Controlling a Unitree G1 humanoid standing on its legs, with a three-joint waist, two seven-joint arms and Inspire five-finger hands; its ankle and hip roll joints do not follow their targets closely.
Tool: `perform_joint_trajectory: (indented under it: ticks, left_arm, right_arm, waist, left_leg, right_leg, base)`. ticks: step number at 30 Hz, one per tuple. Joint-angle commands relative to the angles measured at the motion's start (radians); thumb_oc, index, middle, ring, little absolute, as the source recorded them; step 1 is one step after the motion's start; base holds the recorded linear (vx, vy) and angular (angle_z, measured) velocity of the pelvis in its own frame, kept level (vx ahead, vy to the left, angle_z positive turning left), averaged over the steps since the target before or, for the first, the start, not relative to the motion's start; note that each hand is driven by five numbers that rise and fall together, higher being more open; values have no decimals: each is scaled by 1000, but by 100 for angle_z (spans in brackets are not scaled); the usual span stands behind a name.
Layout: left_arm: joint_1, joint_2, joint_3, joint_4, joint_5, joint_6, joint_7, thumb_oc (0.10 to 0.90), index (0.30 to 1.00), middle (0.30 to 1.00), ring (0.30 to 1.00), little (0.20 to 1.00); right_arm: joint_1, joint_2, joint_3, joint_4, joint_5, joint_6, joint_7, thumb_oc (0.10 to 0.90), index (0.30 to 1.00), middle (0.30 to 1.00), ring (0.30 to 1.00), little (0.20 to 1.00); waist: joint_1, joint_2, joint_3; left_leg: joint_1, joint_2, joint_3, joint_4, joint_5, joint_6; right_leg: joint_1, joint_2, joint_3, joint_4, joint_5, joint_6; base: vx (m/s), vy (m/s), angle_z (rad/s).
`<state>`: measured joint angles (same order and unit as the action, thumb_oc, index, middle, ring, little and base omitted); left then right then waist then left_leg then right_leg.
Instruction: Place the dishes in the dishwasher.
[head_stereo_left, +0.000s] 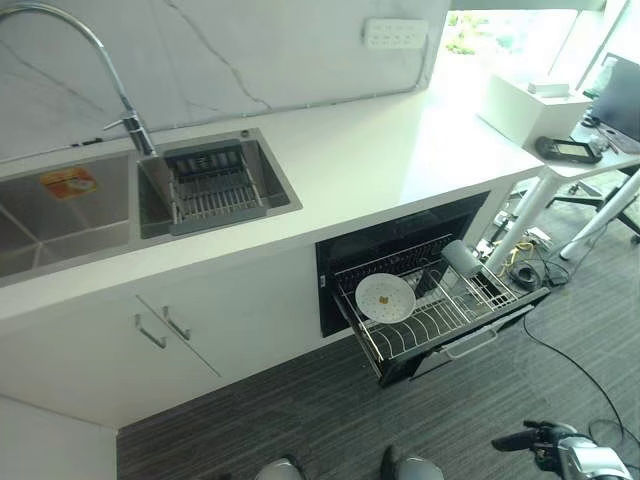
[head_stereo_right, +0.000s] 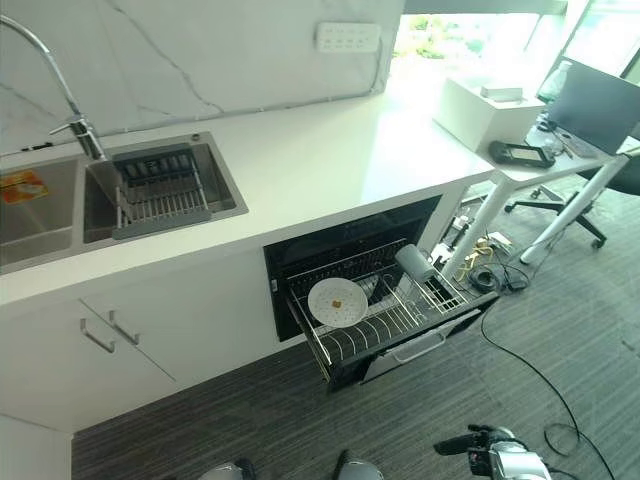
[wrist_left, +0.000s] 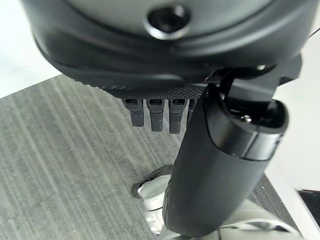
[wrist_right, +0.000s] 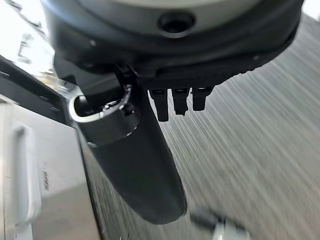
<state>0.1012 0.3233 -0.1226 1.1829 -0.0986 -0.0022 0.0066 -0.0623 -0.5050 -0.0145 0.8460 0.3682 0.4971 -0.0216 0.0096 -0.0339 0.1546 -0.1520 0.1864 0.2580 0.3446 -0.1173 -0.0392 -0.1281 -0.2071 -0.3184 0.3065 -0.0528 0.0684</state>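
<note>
Grey carpet (head_stereo_left: 300, 420) lies nearest, and low over it hangs the right hand (head_stereo_right: 470, 442), its fingers (wrist_right: 180, 102) held straight and a little apart, its thumb (wrist_right: 135, 165) stretched out beside them with nothing between. The left hand (wrist_left: 225, 165) hangs over the same carpet, its fingers (wrist_left: 156, 114) likewise straight and loose, empty, with the thumb lying alongside them.

Well beyond the right hand's fingertips, and apart from them, the dishwasher rack (head_stereo_left: 470, 325) stands pulled out of the dark dishwasher opening (head_stereo_left: 400, 235) under the white counter (head_stereo_left: 380, 160). On the rack's wires a white plate (head_stereo_left: 385, 298) leans tilted, with small yellowish specks on its face, and a grey cup (head_stereo_left: 461, 258) lies on its side near the rack's far corner, clear of the plate.

Farther off, set into the counter, is a steel sink (head_stereo_left: 60, 215) with a drainer basket (head_stereo_left: 215, 185) in its smaller basin and a curved tap (head_stereo_left: 125, 110) above it. A white desk (head_stereo_left: 560, 165) carrying a dark device (head_stereo_left: 568, 149) stands farther out, past the rack.
</note>
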Motion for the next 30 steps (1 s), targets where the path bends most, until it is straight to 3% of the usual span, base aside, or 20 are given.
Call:
perform_joint_trajectory:
  ticks: [1,4,12,16,25,30]
  left_arm:
    - [-24,38,-18,14,-16,-26,24,800,900,900,900,900]
    - [-18,33,-33,40,-19,-33,27,800,900,900,900,900]
    - [1,-3,-63,99,-56,-61,54,800,900,900,900,900]
    - [5,-21,-70,113,-61,-68,67,800,900,900,900,900]
    - [8,-30,-86,113,-73,-52,71,800,900,900,900,900]
    - [9,-12,-97,94,-82,-36,72,800,900,900,900,900]
  right_arm:
    - [-115,-41,-75,45,149,-155,-86,800,900,900,900,900]
    - [-158,-30,-78,119,221,-201,-125,800,900,900,900,900]
    - [-243,20,-211,284,724,-282,-287,800,900,900,900,900]
    - [-249,37,-242,307,829,-326,-310,800,900,900,900,900]
    - [-322,-1,-209,296,830,-328,-238,800,900,900,900,900]
    - [-480,-67,-165,266,818,-342,-247,800,900,900,900,900]
  waist:
    - [29,12,20]
    - [50,23,16]
    - [88,60,7]
    - [93,67,5]
    - [120,85,10]
    - [166,108,37]
  left_leg:
    - [89,64,-66,-45,-94,-77]
    - [89,56,-80,-45,-93,-77]
    - [94,46,-97,-45,-86,-81]
    - [93,42,-101,-45,-85,-81]
    - [80,21,-130,-45,-76,-85]
    - [50,-7,-166,-45,-68,-84]
  right_leg:
    - [58,-72,-12,-7,-91,110]
    - [67,-77,-27,-7,-92,110]
    - [88,-99,-66,-7,-90,110]
    - [88,-105,-72,-7,-86,111]
    - [90,-122,-87,-7,-81,107]
    - [84,-149,-109,-7,-70,117]
  base:
    - [50,-18,26]
    - [52,-11,30]
    - [52,0,18]
    - [26,2,14]
    - [58,20,7]
    - [86,64,14]
